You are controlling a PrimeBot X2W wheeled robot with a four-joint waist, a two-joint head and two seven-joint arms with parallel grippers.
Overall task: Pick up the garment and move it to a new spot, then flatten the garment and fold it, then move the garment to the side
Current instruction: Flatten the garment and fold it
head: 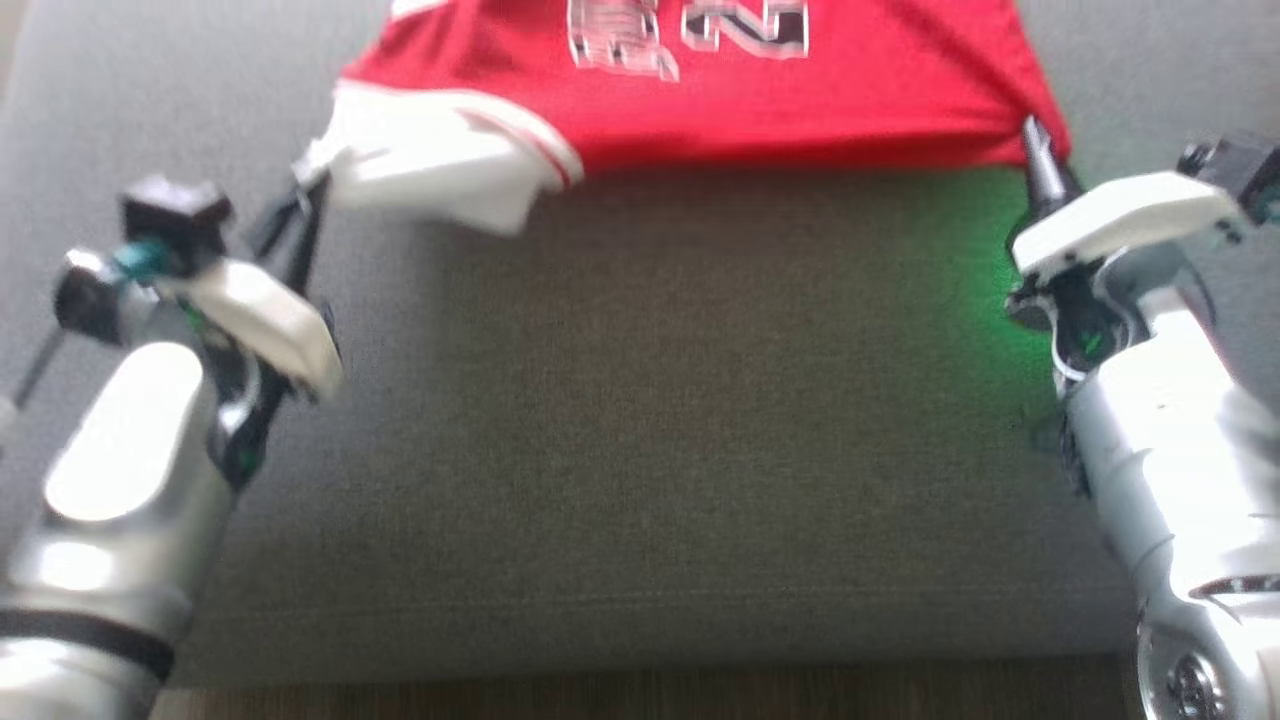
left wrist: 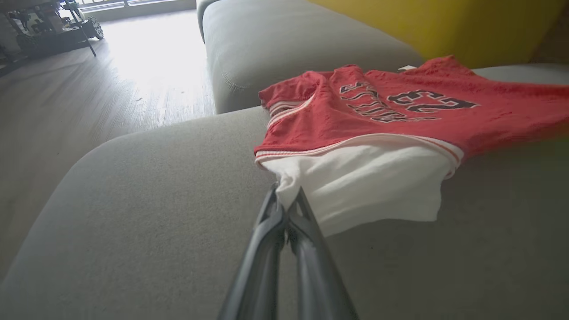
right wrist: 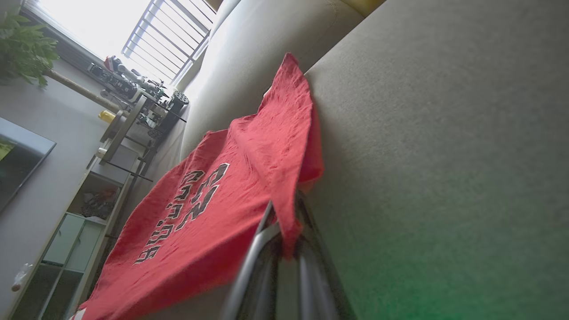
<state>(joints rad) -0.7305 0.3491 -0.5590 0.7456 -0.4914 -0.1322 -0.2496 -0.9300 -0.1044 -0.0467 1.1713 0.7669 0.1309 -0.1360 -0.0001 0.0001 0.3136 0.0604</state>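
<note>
The garment [head: 760, 100] is a red jersey with black-and-white lettering and a white under-layer, spread across the far part of the grey sofa seat [head: 650, 420]. My left gripper [head: 312, 172] is shut on the white corner at the jersey's near left. In the left wrist view the fingers of the left gripper [left wrist: 286, 198] pinch that white cloth [left wrist: 364, 182]. My right gripper [head: 1032, 135] is shut on the red hem corner at the near right. The right wrist view has the red garment [right wrist: 213, 200] draped over the right gripper [right wrist: 284, 222], lifted off the seat.
A yellow cushion [left wrist: 444, 26] stands behind the garment and a second grey sofa section [left wrist: 284, 40] lies beyond. Wooden floor [left wrist: 102, 84] runs to the left. Shelving with objects [right wrist: 111, 146] stands against the wall. The sofa's front edge [head: 640, 670] is near me.
</note>
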